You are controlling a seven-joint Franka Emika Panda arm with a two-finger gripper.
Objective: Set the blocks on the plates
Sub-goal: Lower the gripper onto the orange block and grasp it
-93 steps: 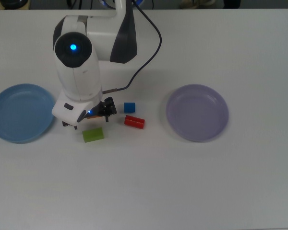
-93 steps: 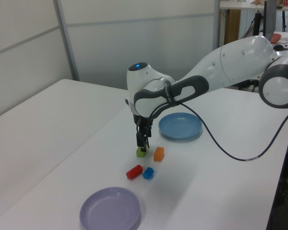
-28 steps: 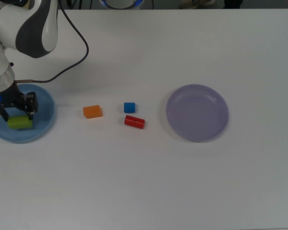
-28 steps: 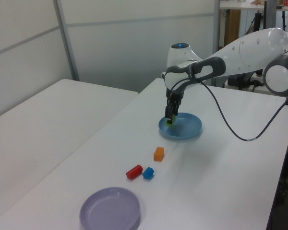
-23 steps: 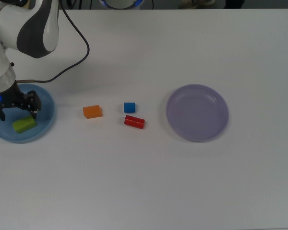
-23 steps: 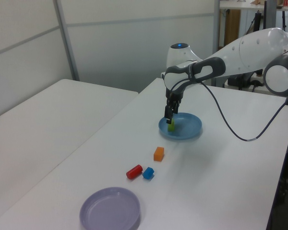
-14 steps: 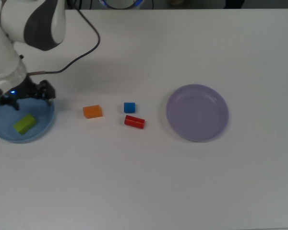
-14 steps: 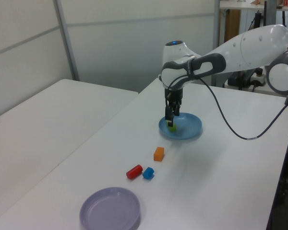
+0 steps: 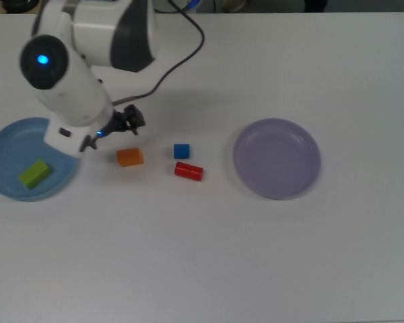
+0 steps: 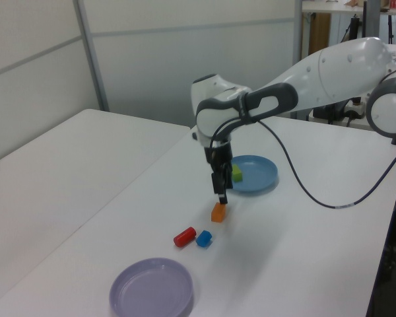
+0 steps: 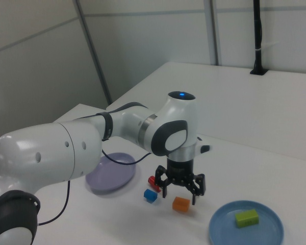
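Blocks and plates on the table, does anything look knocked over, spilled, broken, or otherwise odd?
Nothing stands out. The green block lies inside the blue plate; the orange, blue and red blocks rest on the table, and the lavender plate looks undamaged.

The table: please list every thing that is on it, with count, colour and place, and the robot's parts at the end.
green block: one, green, lying in the light blue plate.
light blue plate: one, at the top view's left edge.
orange block: one, orange, on the bare table between the two plates, under the gripper.
blue cube: one, blue, to the top view's right of the orange block.
red piece: one, red, just below the blue cube in the top view.
lavender plate: one, pale purple, nothing in it, on the top view's right.
table: one, white.
gripper: one, black fingers spread open, above the orange block, holding nothing.
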